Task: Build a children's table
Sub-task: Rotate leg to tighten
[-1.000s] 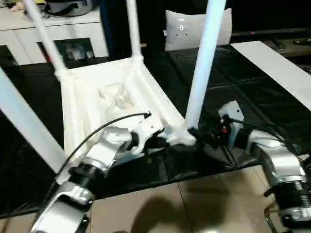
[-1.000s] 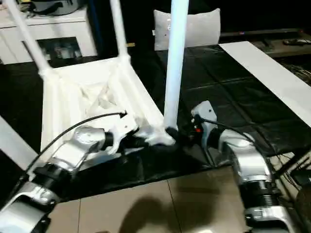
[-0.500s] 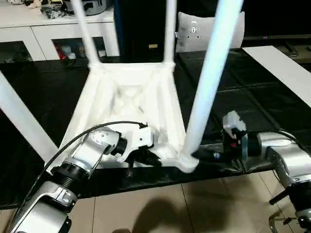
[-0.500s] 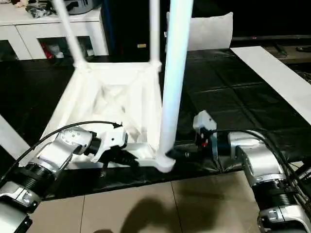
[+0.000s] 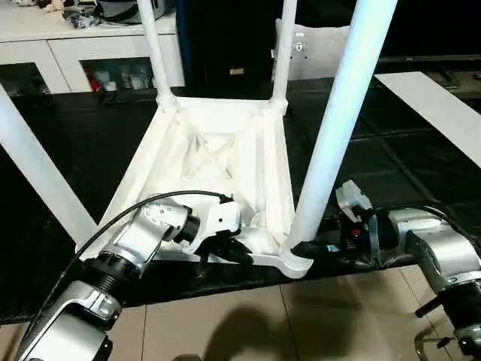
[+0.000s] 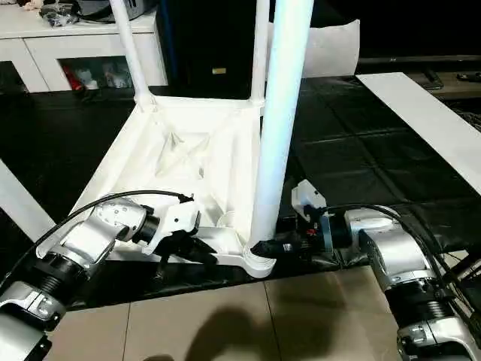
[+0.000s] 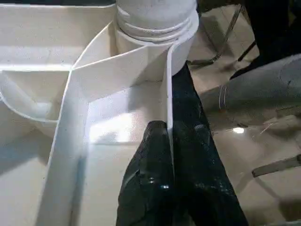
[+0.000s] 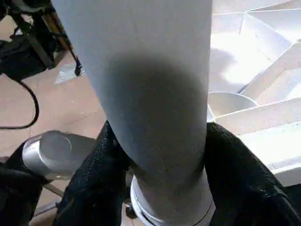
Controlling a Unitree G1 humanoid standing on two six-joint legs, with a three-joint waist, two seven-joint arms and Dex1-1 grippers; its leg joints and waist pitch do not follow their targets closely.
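Left end effector (image 7: 171,141) is pinching the thin side rim of the upturned table top (image 5: 218,162) just beside my near corner socket (image 5: 294,262). My right end effector (image 8: 160,155) clamps the base of the leg (image 5: 338,124) standing in that socket. I see three more legs rising from the other corners.
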